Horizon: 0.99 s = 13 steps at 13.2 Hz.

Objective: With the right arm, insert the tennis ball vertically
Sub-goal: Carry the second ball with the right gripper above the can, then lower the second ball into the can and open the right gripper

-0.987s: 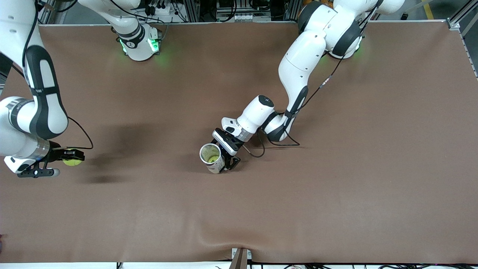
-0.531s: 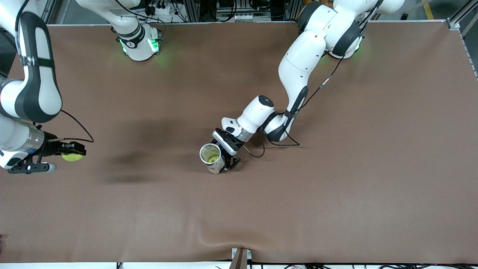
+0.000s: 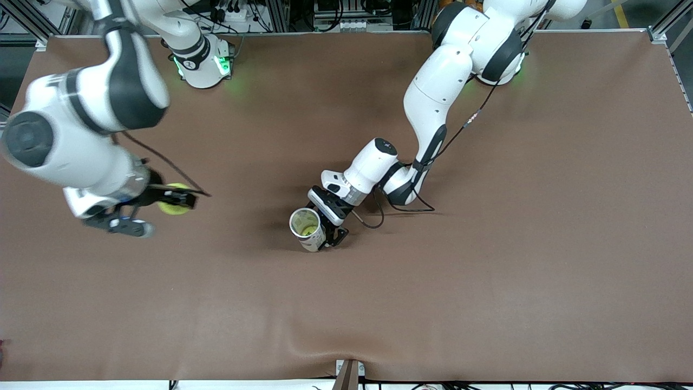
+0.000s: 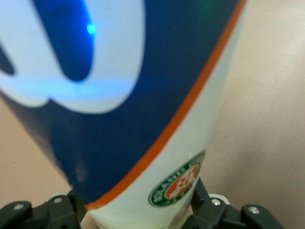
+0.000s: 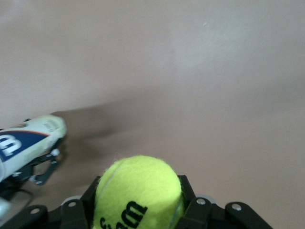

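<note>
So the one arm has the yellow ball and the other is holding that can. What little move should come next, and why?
Probably the right gripper, shut on the tennis ball, should carry it sideways toward the left arm's end until it is over the can. The left gripper holds the can upright on the table, mouth open upward, and the ball is not yet above it.

White "W" logo on the can (image 4: 157, 109); round emblem possibly "Roland Garros".

arms 2 (image 3: 86, 130); tennis balls 2 (image 3: 172, 199); can 1 (image 3: 307, 230)
</note>
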### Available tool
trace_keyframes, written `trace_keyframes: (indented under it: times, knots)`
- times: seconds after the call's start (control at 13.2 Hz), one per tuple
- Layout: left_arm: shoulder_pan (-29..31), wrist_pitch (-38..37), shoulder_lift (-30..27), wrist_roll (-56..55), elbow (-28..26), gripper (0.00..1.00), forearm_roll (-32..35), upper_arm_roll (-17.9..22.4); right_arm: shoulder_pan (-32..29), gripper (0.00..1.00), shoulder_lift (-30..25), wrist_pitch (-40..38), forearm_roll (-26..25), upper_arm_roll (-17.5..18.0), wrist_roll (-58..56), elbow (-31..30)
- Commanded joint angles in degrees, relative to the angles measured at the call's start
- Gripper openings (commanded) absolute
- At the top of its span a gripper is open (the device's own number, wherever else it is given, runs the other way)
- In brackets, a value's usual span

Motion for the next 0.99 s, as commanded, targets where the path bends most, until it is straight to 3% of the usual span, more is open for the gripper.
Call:
trace_keyframes:
  times: [0.0,0.46,0.91]
  knots:
    - [-0.8,0.6,1.3,-0.3,2.1,0.85,-1.4,0.7,4.6,0.0,2.1,0.3,-0.5,-0.6,9.7,2.3]
    - [-0.8,0.6,1.3,-0.3,2.0,0.85,-1.4,0.7,14.0,0.0,9.2,7.3,-0.8,-0.8,31.5,7.6]
    - [-0.8,0.6,1.3,-0.3,2.0,0.85,-1.4,0.7,18.4,0.0,17.6,7.4,-5.1,-0.8,45.8,15.4]
